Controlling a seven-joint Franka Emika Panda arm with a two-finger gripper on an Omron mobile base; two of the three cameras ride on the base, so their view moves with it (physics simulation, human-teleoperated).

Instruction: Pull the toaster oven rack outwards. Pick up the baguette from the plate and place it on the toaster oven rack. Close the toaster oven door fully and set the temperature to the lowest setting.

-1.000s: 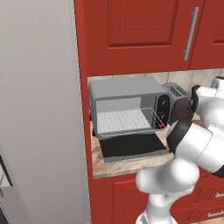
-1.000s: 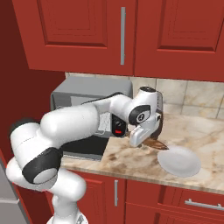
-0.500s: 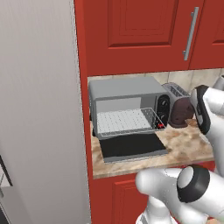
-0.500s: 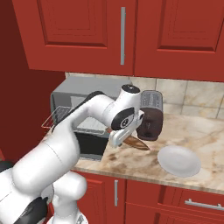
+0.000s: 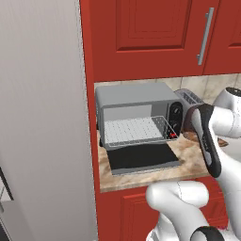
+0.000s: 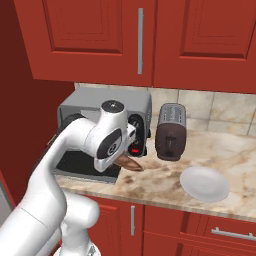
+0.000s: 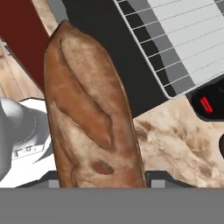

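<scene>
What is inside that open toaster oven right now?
Inside the toaster oven sits only its rack, pulled partly out and bare. The cavity's back, behind the rack, is plain light grey.

Even, bright rendered light throughout, soft faint shadows, no glare, everything sharp.

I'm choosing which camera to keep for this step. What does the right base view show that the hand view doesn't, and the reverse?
Right base view alone: the white plate, bare, the slot toaster, the oven's knobs and the red cabinets.

Hand view alone: the baguette's crust up close, and the rack's wire grid pulled out over the open door.

Both: the baguette held in the end effector, the oven's red button and the marble counter.
</scene>
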